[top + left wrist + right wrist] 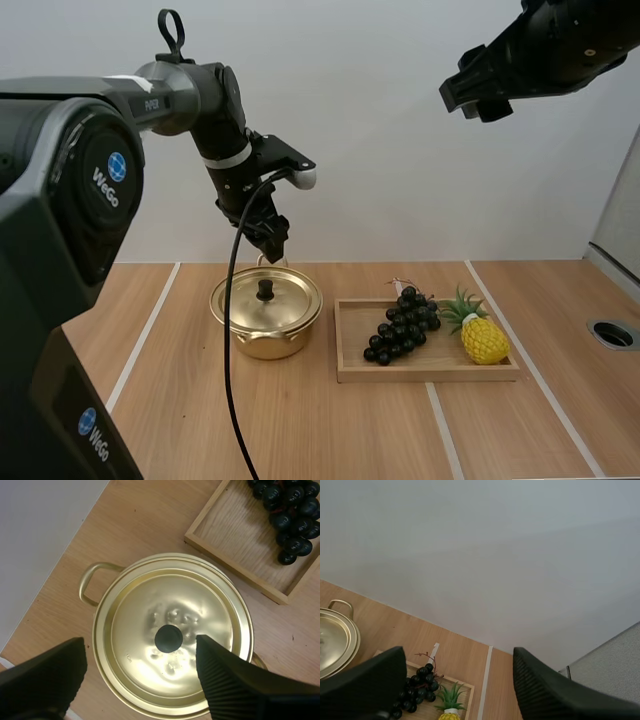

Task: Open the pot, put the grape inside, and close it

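- Two grippers are up off the counter (300, 430). Your left gripper (137, 647) hangs open straight above the pot (265, 318), with its fingers (225, 685) apart on either side of the black knob (168, 638). Your right gripper (480, 100) is high above the tray side, also open and holding nothing.
- The pot sits on the counter just beside the wooden tray (430, 372), with its lid (150, 605) on. The grapes (400, 325) lie in the tray next to a pineapple (484, 338).
- Treat the lid as thin, shiny metal: probably light and stiff, but slick. Its rim lies flush with the pot and gives you little to pinch.
- Take the lid by the knob, the one raised part at its centre. Close squarely on it, because an off-centre pinch on a small round knob will likely let the lid tilt or slip.
- Expect the pot itself to be light. It may slide or rise with the lid if the two bind, so lift straight up and slowly.
- Judge the grapes as a light, lumpy bunch that droops when raised. Grip across the thick middle of the bunch or at the stem end. A single round berry will probably squirt out of the fingers.
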Action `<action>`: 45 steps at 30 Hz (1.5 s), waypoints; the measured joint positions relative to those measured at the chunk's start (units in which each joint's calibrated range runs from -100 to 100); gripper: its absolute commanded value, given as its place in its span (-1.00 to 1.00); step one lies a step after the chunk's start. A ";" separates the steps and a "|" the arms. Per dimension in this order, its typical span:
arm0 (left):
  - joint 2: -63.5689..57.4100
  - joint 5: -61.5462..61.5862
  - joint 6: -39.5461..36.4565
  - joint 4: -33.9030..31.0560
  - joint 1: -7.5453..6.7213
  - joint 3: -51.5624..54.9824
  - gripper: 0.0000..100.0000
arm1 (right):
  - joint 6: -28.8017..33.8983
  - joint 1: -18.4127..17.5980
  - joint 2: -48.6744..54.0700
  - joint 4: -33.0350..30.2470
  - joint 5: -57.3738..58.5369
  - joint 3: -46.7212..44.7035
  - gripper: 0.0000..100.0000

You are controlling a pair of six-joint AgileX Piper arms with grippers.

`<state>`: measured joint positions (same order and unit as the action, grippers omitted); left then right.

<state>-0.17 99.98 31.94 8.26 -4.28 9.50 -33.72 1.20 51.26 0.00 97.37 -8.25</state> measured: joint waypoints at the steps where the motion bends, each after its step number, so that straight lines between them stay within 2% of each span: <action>1: 0.00 0.00 0.00 0.10 0.00 0.00 1.00 | 0.00 0.00 0.00 0.00 0.00 0.00 1.00; 13: 1.12 -0.16 0.96 0.63 -0.16 5.71 1.00 | 0.00 0.00 -0.25 0.00 0.67 0.00 1.00; 28: 7.67 0.02 1.16 0.63 -0.16 5.96 1.00 | 0.00 0.00 -0.25 0.42 0.67 0.00 1.00; 43: 9.18 0.02 1.16 0.63 -0.16 5.96 1.00 | -0.86 0.00 -0.25 1.82 0.67 0.00 1.00; 44: 9.18 0.02 1.16 0.63 -0.16 5.96 0.93 | -0.97 0.00 -0.25 2.32 0.67 0.00 1.00; 45: 9.18 0.02 1.16 0.63 -0.16 5.96 0.55 | -1.07 0.00 -0.25 2.72 0.67 0.00 1.00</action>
<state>9.01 100.00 33.09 8.90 -4.43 15.45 -34.79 1.20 51.02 2.72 98.05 -8.25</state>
